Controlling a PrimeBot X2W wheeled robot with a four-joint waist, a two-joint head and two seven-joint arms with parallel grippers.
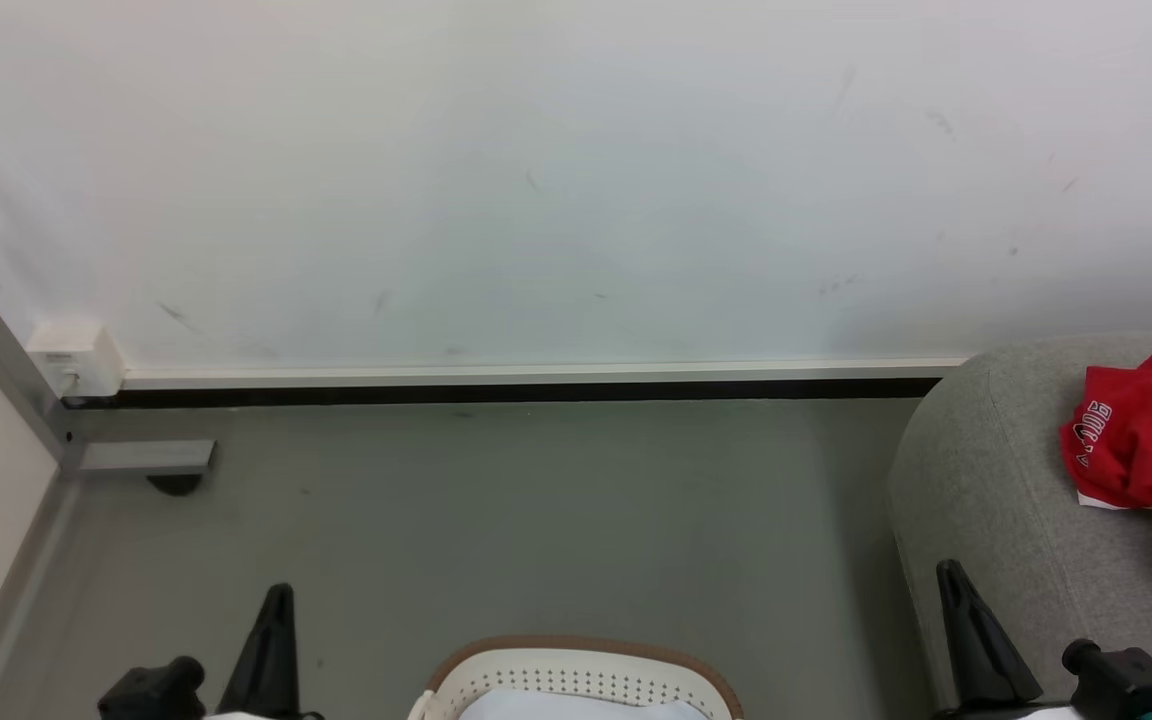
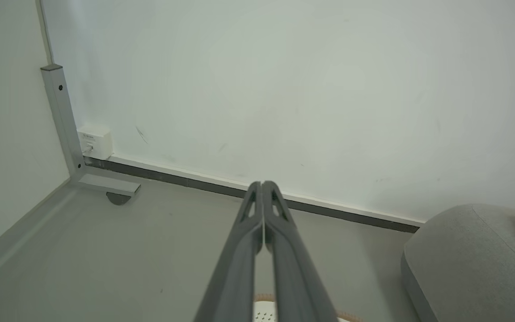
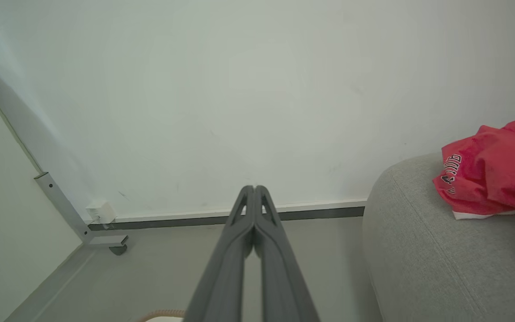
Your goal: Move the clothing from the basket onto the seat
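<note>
Red crumpled basketball jerseys (image 1: 1141, 440) sit on big grey woven seat (image 1: 996, 520), right of white holed plastic basket (image 1: 576, 682). Soft, light, floppy I'd guess; pinch bunched fold. Both jaws together, empty.

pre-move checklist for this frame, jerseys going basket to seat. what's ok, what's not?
1. Left gripper free of load: ok, fingers shut together on nothing.
2. Right gripper free of load: ok, shut on nothing.
3. Grippers ready to grasp: not ok, both are shut and need opening first.
4. Clothing resting on the seat: ok, a red bundle lies on top, back from the rounded edge.
5. Basket emptied: cannot tell, most of its inside is cut off at the bottom of the head view.
6. Grippers over the basket: not ok, they flank it, raised and pointing at the wall.
</note>
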